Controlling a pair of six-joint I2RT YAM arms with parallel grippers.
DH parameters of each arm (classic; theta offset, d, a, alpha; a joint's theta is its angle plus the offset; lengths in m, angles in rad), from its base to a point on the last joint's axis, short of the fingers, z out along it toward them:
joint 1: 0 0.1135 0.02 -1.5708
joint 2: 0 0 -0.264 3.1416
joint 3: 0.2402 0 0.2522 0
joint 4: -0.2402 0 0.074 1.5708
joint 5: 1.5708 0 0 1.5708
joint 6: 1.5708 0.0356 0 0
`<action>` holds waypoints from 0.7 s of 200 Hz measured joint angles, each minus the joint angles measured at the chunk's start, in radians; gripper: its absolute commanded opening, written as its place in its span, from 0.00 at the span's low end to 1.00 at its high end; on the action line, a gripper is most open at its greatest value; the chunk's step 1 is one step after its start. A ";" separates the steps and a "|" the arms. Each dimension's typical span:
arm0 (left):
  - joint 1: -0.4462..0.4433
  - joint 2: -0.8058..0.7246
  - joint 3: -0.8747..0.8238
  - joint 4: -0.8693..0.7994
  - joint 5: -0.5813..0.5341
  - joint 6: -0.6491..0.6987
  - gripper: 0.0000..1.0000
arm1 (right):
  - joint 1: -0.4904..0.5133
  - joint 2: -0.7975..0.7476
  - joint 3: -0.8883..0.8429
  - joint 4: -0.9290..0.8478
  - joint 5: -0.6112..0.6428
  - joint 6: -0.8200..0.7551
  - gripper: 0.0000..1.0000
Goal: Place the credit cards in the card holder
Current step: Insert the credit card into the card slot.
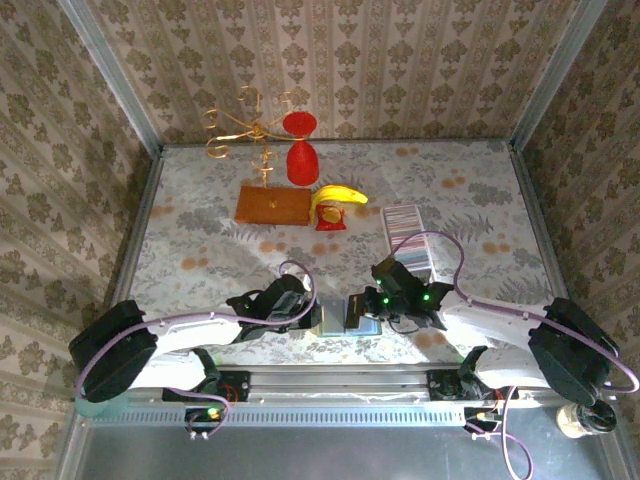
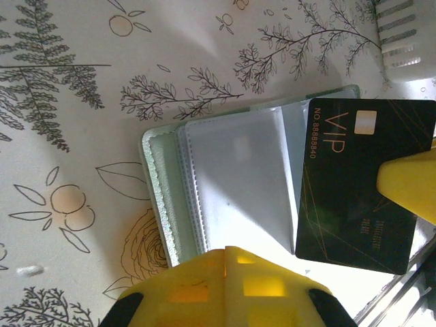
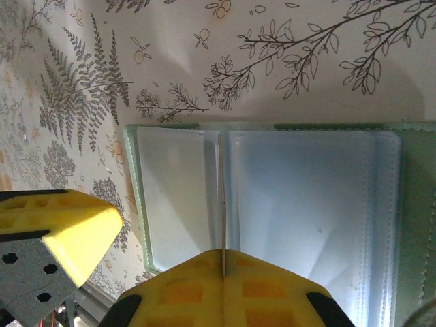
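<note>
The card holder (image 2: 231, 177) lies open on the table, pale green with bluish clear panels (image 3: 306, 197). My left gripper (image 2: 226, 253) is shut with nothing between its fingers, its tip over the holder's near edge. My right gripper (image 3: 223, 255) is shut on a black credit card marked VIP (image 2: 361, 191), which stands on edge (image 3: 222, 197) over the fold between the two panels. In the top view both grippers meet over the holder (image 1: 345, 320) near the table's front edge. More credit cards (image 1: 403, 218) stand as a striped row further back on the right.
A banana (image 1: 335, 196) beside a small red snack packet, a red goblet (image 1: 301, 160) and a gold wire stand on a wooden base (image 1: 273, 204) sit at the back. The metal rail (image 1: 340, 380) runs along the front edge. Patterned walls close in on both sides.
</note>
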 measured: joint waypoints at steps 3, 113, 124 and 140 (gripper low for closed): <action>0.000 0.001 0.000 0.000 0.000 0.000 0.01 | 0.000 0.001 0.000 0.002 0.000 0.000 0.00; -0.013 0.042 0.000 0.008 -0.001 0.000 0.00 | 0.002 0.013 -0.013 0.072 -0.008 0.009 0.00; -0.014 0.045 0.000 0.009 -0.001 0.000 0.00 | 0.002 0.013 -0.021 0.084 -0.008 0.017 0.00; -0.018 0.045 -0.002 0.011 -0.003 -0.001 0.00 | 0.002 0.018 -0.034 0.103 -0.018 0.030 0.00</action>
